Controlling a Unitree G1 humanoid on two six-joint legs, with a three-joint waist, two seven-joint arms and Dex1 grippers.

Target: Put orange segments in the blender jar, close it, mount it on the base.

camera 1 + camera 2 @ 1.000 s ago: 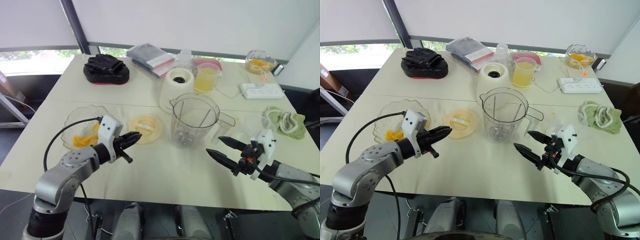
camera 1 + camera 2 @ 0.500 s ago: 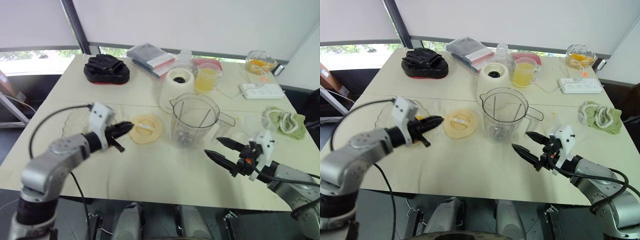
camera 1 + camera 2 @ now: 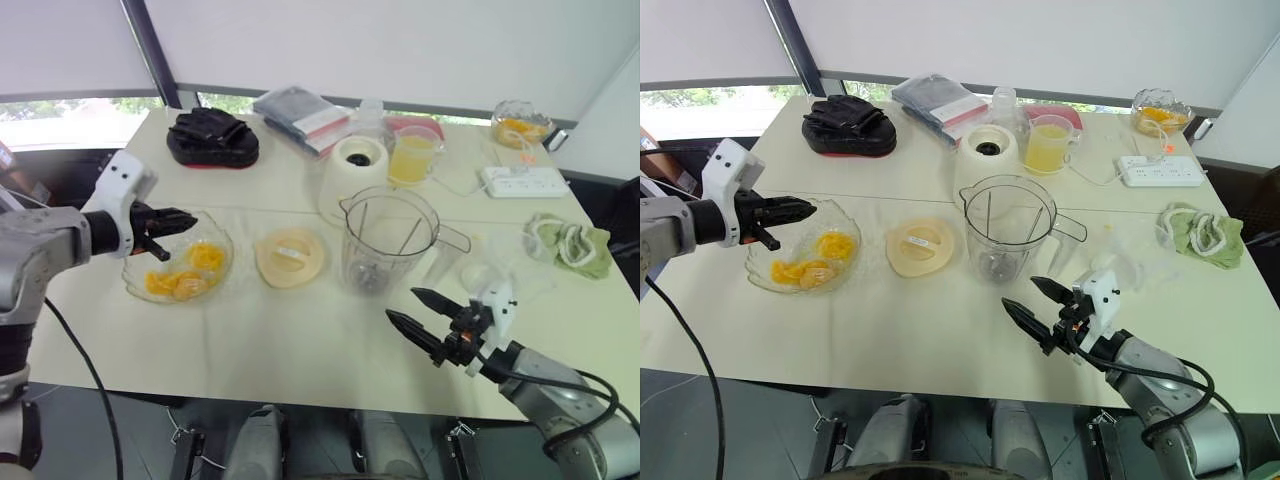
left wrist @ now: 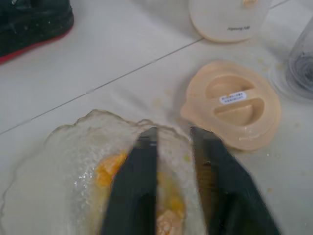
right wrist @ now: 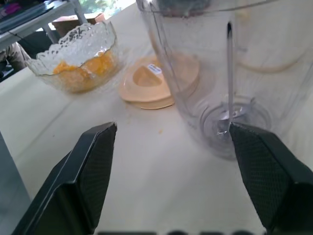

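A glass bowl (image 3: 150, 263) holding orange segments (image 3: 176, 284) sits at the table's left. My left gripper (image 3: 186, 219) hovers over the bowl's far rim, nearly closed, with nothing between its fingers (image 4: 139, 161). Right of the bowl lies the cream lid (image 3: 290, 257). The clear, uncovered blender jar (image 3: 388, 240) stands at the middle, with the white base (image 3: 355, 178) behind it. My right gripper (image 3: 403, 305) is wide open and bare, low over the table in front of the jar (image 5: 215, 73) and slightly right of it.
Black gloves (image 3: 212, 138) and a packet (image 3: 300, 115) lie at the back. A jug of juice (image 3: 412, 158), a power strip (image 3: 522, 181), a second bowl of fruit (image 3: 520, 123) and a green cloth (image 3: 570, 245) occupy the right side.
My left arm has swung left and back, from beside the lid to over the bowl's far rim. My right gripper has slid left, towards the front of the jar.
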